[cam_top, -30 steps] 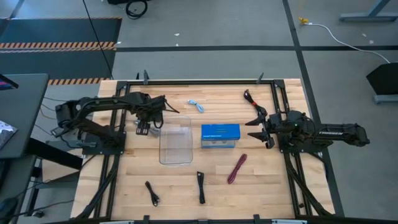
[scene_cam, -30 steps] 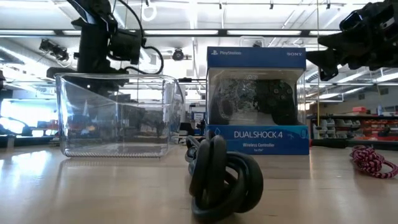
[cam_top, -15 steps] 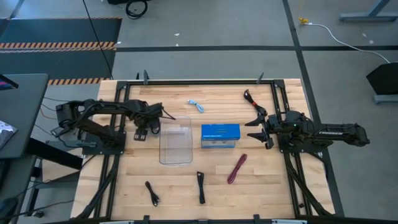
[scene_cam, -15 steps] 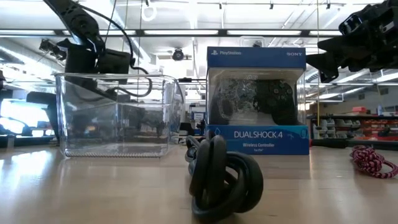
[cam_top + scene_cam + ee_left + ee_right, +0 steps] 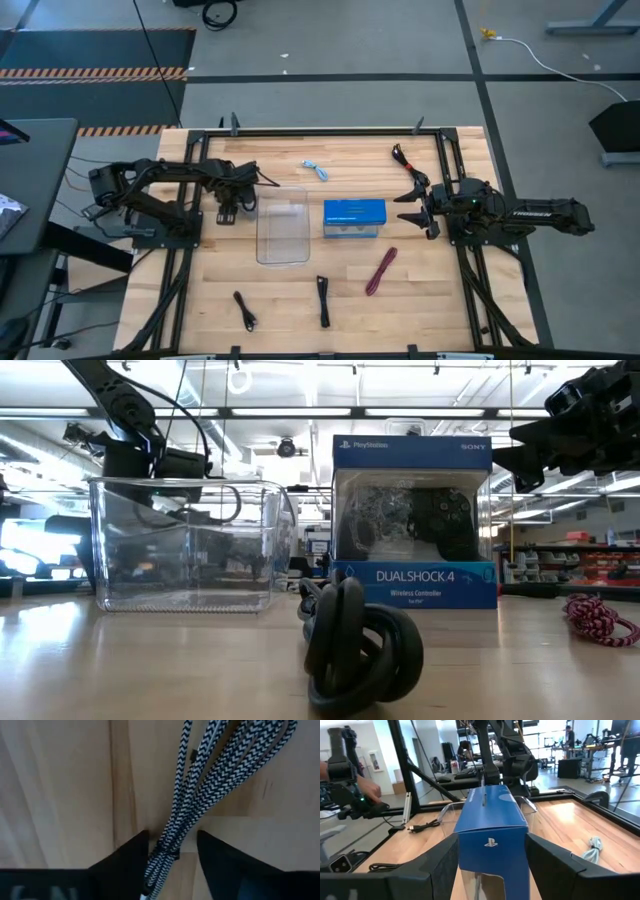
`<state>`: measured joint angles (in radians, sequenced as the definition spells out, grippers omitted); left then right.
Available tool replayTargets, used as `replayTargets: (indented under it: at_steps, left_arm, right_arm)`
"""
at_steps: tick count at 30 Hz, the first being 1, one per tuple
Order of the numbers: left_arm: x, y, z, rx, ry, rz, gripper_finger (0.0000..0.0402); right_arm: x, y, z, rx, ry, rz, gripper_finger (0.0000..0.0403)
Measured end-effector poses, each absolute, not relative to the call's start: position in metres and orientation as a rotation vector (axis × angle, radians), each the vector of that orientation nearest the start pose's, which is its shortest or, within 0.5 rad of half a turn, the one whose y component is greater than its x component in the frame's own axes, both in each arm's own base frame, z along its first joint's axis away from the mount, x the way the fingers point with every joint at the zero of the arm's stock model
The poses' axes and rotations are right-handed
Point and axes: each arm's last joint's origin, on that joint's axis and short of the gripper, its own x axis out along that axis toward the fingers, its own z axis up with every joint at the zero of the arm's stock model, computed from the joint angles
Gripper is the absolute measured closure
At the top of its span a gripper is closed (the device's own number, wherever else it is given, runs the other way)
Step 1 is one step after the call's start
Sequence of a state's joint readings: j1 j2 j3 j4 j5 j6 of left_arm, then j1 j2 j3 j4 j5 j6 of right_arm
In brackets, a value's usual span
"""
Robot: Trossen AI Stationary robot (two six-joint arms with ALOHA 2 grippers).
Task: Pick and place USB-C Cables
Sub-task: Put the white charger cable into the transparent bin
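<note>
My left gripper (image 5: 228,210) hovers over the table's left part, beside the clear tray's (image 5: 262,226) left wall, closing around a black-and-white braided cable bundle (image 5: 200,785). That bundle is hidden in the high view. My right gripper (image 5: 408,205) hangs open, level, just right of the blue box (image 5: 354,218), touching nothing. On the wood lie a light blue cable (image 5: 315,170), a black-and-red one (image 5: 402,157), a maroon one (image 5: 381,270) and two black ones (image 5: 323,300) (image 5: 244,310). My left gripper straddles the braided bundle at its tied end (image 5: 162,851) with the two fingers (image 5: 132,851), coming from above and pointing down at the wood. The strands run out past the fingertips, along the fingers. Whether the far end rests on the table, I cannot tell.
The blue box (image 5: 413,520) stands upright right of the tray (image 5: 185,545), between the two arms. A black frame rail (image 5: 320,131) runs round the tabletop. Bare wood lies along the near edge between the cables. A person's hand (image 5: 367,785) shows beyond the table's edge.
My left gripper has stayed beside the tray's left wall and come lower, now closing. My right arm has kept still.
</note>
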<state>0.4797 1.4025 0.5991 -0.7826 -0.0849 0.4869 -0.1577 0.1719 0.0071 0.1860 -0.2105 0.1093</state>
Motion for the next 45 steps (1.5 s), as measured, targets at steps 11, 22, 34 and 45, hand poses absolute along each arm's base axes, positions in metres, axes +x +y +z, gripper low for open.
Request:
replayTargets:
  at_steps: [11,22,34,45]
  left_arm:
    - [0.164,0.09,0.135,-0.006,1.66,0.135,0.0368]
    - [0.177,0.099,0.182,0.026,1.753,0.173,0.0368]
    - [0.182,0.112,0.269,0.142,1.794,0.569,0.0368]
    - [0.215,0.064,0.346,0.241,1.25,0.4,0.0368]
  right_arm:
    - [0.107,-0.011,0.17,0.105,-0.018,0.046,0.0174]
    - [0.107,-0.011,0.17,0.153,-0.024,0.047,0.0174]
    - [0.107,-0.011,0.17,0.153,-0.024,0.047,0.0174]
    - [0.107,-0.011,0.17,0.165,-0.024,0.047,0.0174]
